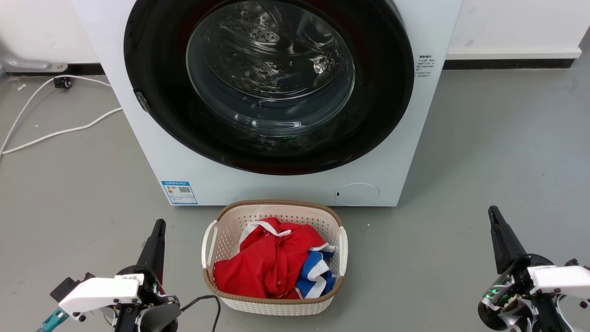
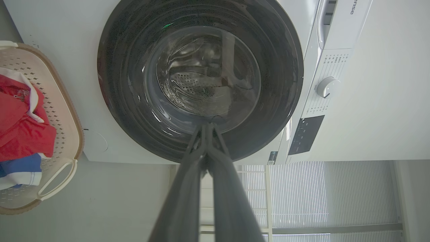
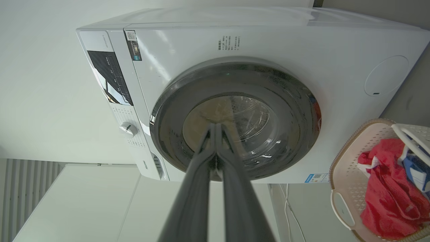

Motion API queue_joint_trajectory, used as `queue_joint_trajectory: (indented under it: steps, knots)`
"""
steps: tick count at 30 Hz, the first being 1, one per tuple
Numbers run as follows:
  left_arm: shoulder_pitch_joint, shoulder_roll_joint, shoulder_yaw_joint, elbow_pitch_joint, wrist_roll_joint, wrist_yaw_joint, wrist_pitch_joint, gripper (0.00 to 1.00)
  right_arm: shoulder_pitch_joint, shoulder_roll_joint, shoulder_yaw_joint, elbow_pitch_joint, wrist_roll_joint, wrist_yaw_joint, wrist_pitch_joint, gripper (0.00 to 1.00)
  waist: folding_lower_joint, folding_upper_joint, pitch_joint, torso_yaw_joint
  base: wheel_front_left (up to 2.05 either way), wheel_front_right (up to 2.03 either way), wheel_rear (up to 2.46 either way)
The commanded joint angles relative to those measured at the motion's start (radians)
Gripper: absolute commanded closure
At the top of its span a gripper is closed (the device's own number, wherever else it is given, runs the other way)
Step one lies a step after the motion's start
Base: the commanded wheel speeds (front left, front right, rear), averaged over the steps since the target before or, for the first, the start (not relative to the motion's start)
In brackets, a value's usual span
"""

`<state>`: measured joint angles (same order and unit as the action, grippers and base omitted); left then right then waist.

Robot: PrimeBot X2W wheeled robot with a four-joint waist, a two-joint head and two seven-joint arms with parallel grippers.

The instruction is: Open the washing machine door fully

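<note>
- The washing machine door [image 1: 269, 83] is closed, its black ring lying against the white front of the washing machine [image 1: 286, 189], so I'd say the task is at its very start.
- The left gripper [image 1: 158, 227] hangs low to the left of the laundry basket [image 1: 276, 203]. Its two fingers are pressed together and hold nothing.
- The right gripper [image 1: 494, 214] hangs low on the far side of the basket, also pinched together and empty, well apart from the door.
- A small dark tab [image 1: 142, 100] sits on the door's left rim, possibly the catch.
- Next, I'd expect a gripper to spread its fingers, reach over the basket of red and blue clothes [image 1: 267, 263], hook that edge and swing the door wide.
</note>
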<state>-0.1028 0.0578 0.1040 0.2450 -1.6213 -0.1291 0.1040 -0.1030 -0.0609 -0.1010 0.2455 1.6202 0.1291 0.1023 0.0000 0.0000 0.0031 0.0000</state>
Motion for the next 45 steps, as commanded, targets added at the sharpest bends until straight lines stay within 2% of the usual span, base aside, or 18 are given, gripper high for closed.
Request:
queue_joint_trajectory:
  steps: [1, 19, 20, 35, 45]
  knots:
    - [-0.010, 0.000, 0.003, 0.001, 0.006, -0.003, 0.005, 1.00, -0.011, 0.004, -0.002, 0.001, -0.003, 0.003, 0.003, 1.00, 0.0000, 0.0000, 0.000, 0.000, 0.00, 0.00, 0.00]
    - [-0.011, -0.002, 0.005, 0.001, 0.007, -0.003, 0.006, 1.00, -0.011, 0.006, -0.005, 0.001, -0.007, 0.003, 0.006, 1.00, 0.0000, 0.0000, 0.000, 0.000, 0.00, 0.00, 0.00]
    - [0.000, -0.002, 0.002, 0.000, 0.004, 0.000, 0.003, 0.00, 0.000, 0.002, -0.003, 0.000, -0.002, 0.000, 0.003, 0.00, 0.0000, 0.0000, 0.000, 0.000, 0.00, 0.00, 0.00]
    - [0.016, -0.004, -0.080, -0.022, 0.021, 0.000, -0.054, 0.00, 0.043, 0.004, 0.017, -0.034, -0.008, 0.000, -0.050, 0.00, 0.0000, 0.0000, -0.001, 0.000, 0.00, 0.00, 0.00]
    - [0.011, 0.009, -0.137, -0.053, 0.119, 0.000, -0.101, 0.00, 0.062, -0.011, 0.034, -0.076, -0.069, 0.000, -0.097, 0.00, 0.0000, 0.0000, -0.002, 0.000, 0.00, 0.00, 0.00]
